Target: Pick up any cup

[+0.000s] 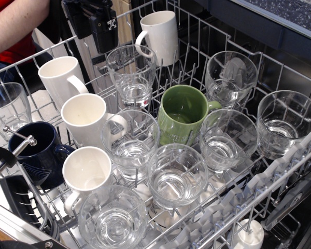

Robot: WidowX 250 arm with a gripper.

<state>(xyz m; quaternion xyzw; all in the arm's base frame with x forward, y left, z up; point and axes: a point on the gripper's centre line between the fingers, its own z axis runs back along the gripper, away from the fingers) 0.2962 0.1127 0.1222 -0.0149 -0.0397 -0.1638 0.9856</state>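
Across the wire dish rack (287,166) stand many clear tumblers, white mugs, one green mug (182,114) and a dark blue mug (39,150), all mouth-up. Top left, the black gripper (96,23) hangs above the rack, just beside a cup (131,74) in the back row; fingertips not clear, so cannot tell whether clenched or released. That cup sits between two white mugs (160,36) (62,78), untouched.
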